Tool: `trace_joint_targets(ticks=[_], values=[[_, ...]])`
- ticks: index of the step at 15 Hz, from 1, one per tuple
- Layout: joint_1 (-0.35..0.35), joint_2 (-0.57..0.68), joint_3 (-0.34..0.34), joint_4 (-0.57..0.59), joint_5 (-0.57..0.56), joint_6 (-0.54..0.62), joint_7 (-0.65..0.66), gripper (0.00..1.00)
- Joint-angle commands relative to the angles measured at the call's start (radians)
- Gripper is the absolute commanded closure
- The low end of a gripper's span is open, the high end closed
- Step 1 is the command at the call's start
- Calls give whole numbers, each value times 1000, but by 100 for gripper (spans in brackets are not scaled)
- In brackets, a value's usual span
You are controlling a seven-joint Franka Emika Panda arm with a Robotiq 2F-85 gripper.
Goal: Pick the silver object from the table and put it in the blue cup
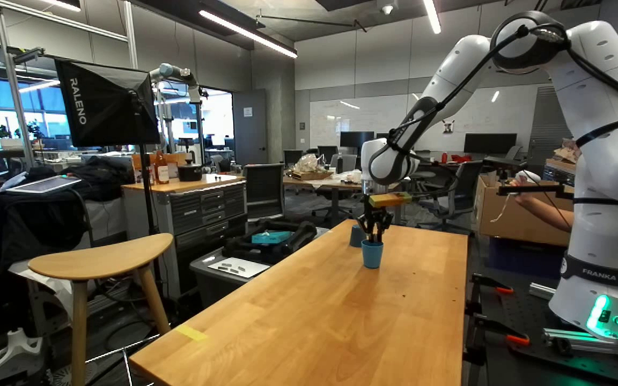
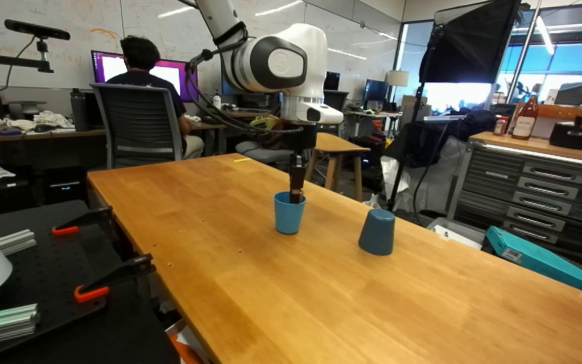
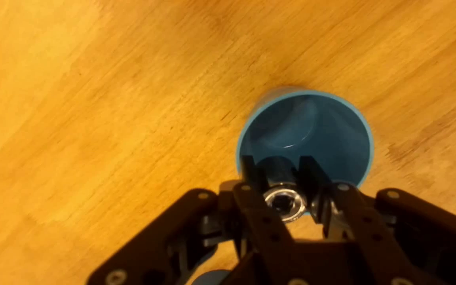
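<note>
I have the fingers closed partway — the silver object is clamped between them, its round, dark-centred end showing in the wrist view. In an exterior view, the blue cup stands upright on the tabletop directly beneath the fingers, their tips just inside its mouth. A darker cup sits upside down — apart, off to one side of the fingers.

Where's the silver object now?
In the wrist view, the silver object is below and right of centre, held in the gripper at the mouth of the blue cup.
</note>
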Motion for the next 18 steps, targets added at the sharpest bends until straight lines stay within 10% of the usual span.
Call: trace_joint_targets(ticks=[1,2,6,7,9,13,18], values=[[4,23,18,22,28,0,-5,87],[6,20,16,19,22,-1,-4,43],[3,24,20,19,27,-10,-7,21],[5,24,17,17,21,-6,-6,64],[4,18,19,16,25,-7,-9,60],[0,15,20,29,30,-15,-12,92],[-5,-14,21,47,32,-54,-27,95]])
